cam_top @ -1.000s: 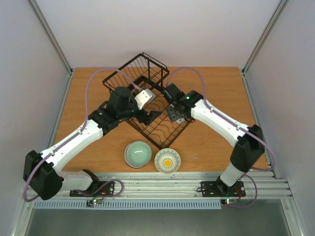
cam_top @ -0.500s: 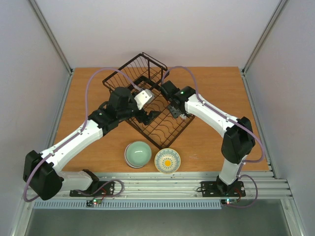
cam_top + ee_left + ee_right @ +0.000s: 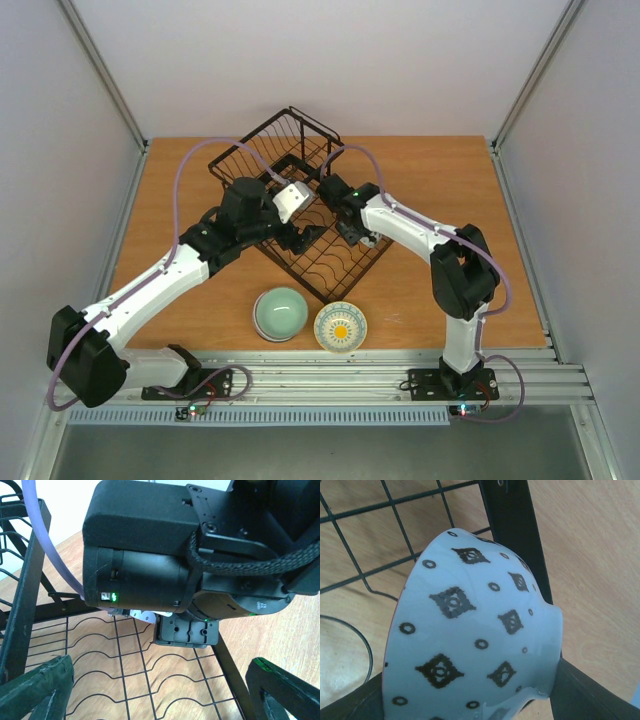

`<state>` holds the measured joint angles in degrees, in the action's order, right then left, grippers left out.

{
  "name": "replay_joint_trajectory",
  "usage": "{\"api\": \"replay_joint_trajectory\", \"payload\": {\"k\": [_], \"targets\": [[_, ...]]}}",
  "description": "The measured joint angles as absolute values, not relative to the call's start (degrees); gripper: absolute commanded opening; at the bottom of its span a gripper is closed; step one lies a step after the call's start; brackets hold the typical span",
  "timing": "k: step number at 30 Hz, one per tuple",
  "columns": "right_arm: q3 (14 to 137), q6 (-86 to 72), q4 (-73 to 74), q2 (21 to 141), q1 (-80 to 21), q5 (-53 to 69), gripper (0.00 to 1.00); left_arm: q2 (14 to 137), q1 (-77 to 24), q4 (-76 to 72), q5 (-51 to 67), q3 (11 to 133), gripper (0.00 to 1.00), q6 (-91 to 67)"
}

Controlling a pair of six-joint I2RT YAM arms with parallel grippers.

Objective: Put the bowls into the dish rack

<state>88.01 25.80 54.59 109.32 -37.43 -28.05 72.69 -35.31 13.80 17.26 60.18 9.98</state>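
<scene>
Swinging inward since the earlier frames, the right arm has pulled its elbow in from the bench's right side toward the dish rack. Its wrist now sits further over the rack's middle. The left arm and the two bowls on the bench have not shifted.

The right fingers are clamped on a patterned bowl, one dark finger on each side of it low in the right wrist view. This bowl is pale, with dark diamonds and small rings on its outside and a sliver of red at its rim. It is tipped on its side with the foot pointing right. It hangs over the rack's wire floor, close against a black frame bar; whether it touches the bar or the wires I cannot tell.

The left fingers, padded in green, are spread wide with nothing between them, above the wavy wires of the rack floor. The right arm's black wrist fills most of the left wrist view just ahead of them.

A mint-green bowl and a white bowl with a yellow centre sit upright on the bench just beside each other. Both are outside the rack, near its closest corner.
</scene>
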Motion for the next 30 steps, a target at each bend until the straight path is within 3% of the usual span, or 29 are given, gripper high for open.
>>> {"api": "replay_joint_trajectory", "payload": {"k": [11,12,15,20,22,30], "targets": [[88.01,26.94,52.49,110.50,-37.47,-26.33,0.05,72.66,-35.29,13.04,17.19,59.86,0.95,9.96],[88.01,27.03,52.49,110.50,-37.43,-26.20,0.11,72.69,-35.27,13.02,17.21,59.86,0.95,9.93],[88.01,27.05,52.49,110.45,-37.26,-25.98,0.49,72.66,-35.22,13.02,17.34,59.86,0.95,9.87],[87.88,26.52,52.31,110.28,-36.82,-25.87,0.93,72.66,-35.05,12.93,17.61,59.86,0.95,9.67],[86.96,25.87,51.83,110.28,-36.12,-24.86,0.98,72.69,-35.00,12.88,17.72,59.86,0.95,9.63],[84.77,24.53,51.83,110.30,-33.67,-23.77,0.99,72.69,-34.72,12.82,18.22,59.86,0.95,9.47]]}}
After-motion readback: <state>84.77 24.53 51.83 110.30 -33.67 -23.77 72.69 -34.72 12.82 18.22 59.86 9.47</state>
